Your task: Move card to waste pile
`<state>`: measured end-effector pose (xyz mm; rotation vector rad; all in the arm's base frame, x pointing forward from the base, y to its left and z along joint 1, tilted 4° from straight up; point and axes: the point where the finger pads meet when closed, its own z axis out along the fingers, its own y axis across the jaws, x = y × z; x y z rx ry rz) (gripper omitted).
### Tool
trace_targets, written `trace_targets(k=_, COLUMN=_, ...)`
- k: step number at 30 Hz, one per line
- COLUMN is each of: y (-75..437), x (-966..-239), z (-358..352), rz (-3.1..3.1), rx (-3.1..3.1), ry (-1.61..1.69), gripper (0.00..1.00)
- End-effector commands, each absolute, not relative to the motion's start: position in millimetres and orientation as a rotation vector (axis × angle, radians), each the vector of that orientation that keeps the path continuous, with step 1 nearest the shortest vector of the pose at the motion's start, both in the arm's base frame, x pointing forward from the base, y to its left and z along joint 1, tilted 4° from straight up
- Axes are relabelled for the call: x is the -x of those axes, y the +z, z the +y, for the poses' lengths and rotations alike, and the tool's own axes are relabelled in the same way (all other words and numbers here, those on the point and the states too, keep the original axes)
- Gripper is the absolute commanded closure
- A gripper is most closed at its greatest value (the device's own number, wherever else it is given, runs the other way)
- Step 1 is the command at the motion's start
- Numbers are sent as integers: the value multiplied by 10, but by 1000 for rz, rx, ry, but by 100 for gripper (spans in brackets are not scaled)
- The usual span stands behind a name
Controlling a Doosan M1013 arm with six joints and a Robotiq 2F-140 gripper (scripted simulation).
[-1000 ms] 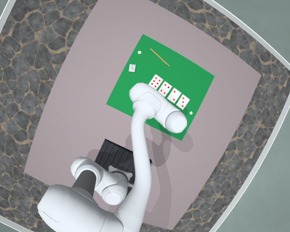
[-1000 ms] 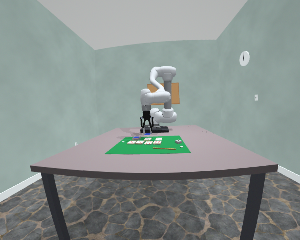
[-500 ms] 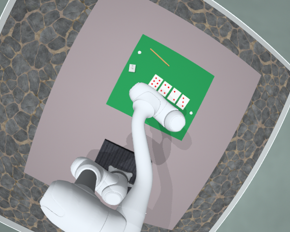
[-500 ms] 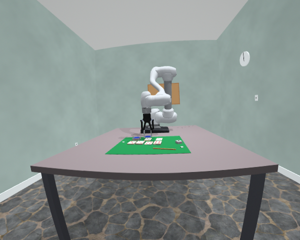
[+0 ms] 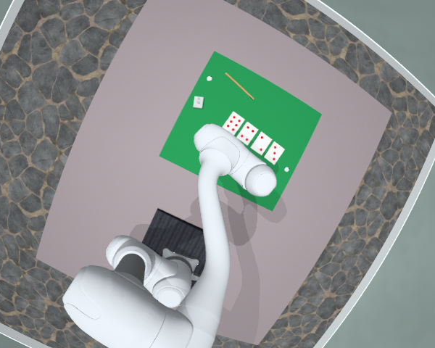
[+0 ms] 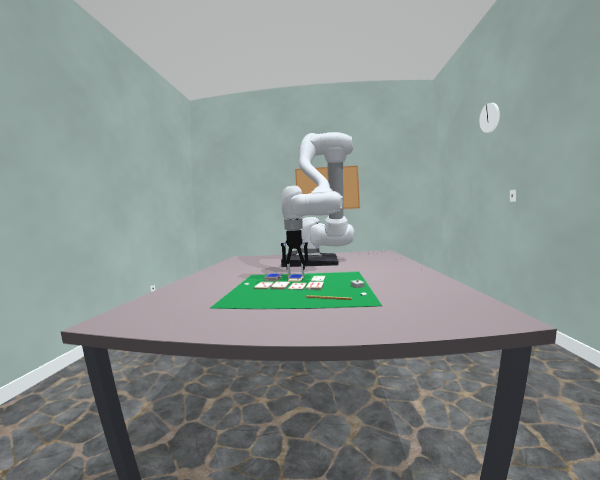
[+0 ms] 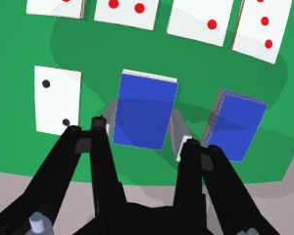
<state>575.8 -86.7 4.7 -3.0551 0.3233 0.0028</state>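
The gripper (image 7: 143, 132) is clamped on a blue-backed card (image 7: 145, 110), one finger pad on each long edge, held above the green mat (image 7: 10, 46). The face-down stock (image 7: 235, 124) sits at 3 o'clock of it, the waste pile (image 7: 57, 98) directly under it, and another card, black pips up, at 9 o'clock. Four red-pip cards run along 12.
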Motion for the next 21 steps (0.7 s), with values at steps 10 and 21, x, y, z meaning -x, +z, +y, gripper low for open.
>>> trace_targets(k=10, y=34, x=-5759, z=-865, rz=323, rx=3055, ry=3, gripper=57)
trace_targets(k=21, y=7, x=-5759, z=-863, rz=323, rx=3055, ry=3, gripper=57)
